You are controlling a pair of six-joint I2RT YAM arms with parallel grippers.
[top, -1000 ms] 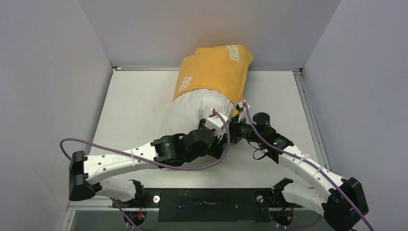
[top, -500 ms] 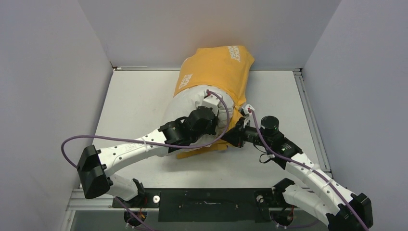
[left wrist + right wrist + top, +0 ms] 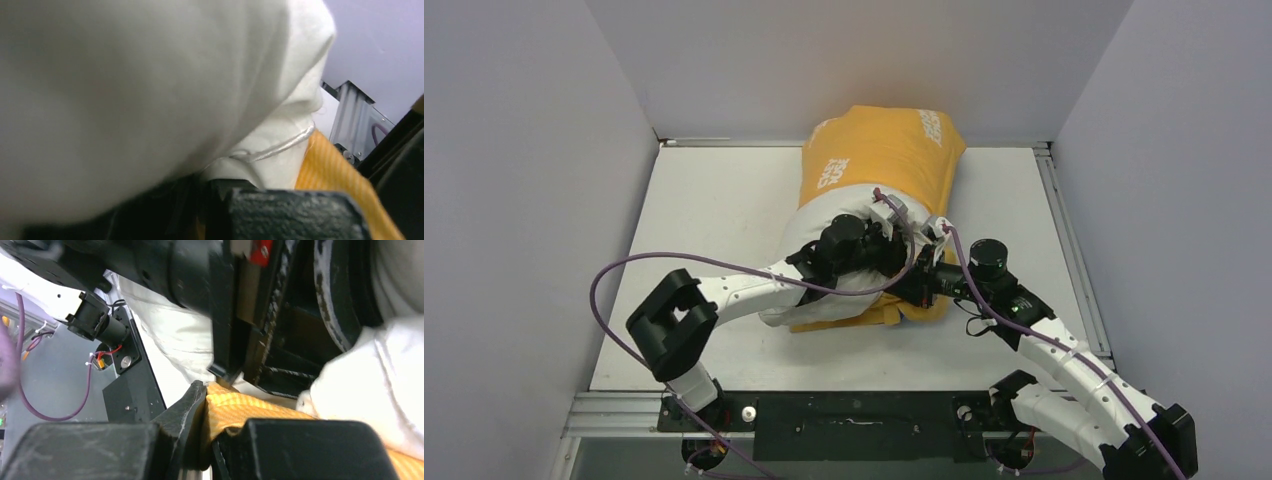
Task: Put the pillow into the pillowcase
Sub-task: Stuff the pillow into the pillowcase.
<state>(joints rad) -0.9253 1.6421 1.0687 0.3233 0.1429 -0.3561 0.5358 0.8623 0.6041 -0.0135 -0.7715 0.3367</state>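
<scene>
The orange-yellow pillowcase (image 3: 884, 165) lies at the back middle of the table, covering most of the off-white pillow (image 3: 824, 215). The pillow's near end bulges out of the case's mouth. My left gripper (image 3: 902, 245) reaches across that end. In the left wrist view the pillow (image 3: 125, 90) fills the picture, and the left gripper (image 3: 215, 187) is shut on its seamed edge, beside orange pillowcase cloth (image 3: 330, 170). My right gripper (image 3: 921, 290) sits just right of it. In the right wrist view this gripper (image 3: 212, 415) is shut on a fold of the pillowcase (image 3: 250, 410), with the pillow (image 3: 380, 385) to the right.
Grey walls enclose the white table (image 3: 704, 220) on three sides. A metal rail (image 3: 1064, 230) runs along the right edge. A black base plate (image 3: 854, 415) lies at the near edge. A purple cable (image 3: 624, 275) loops over the left arm.
My left arm swung forward and right over the pillow's end and its jaws closed. The pillowcase covers about as much of the pillow as before. The right gripper kept its hold on the case.
</scene>
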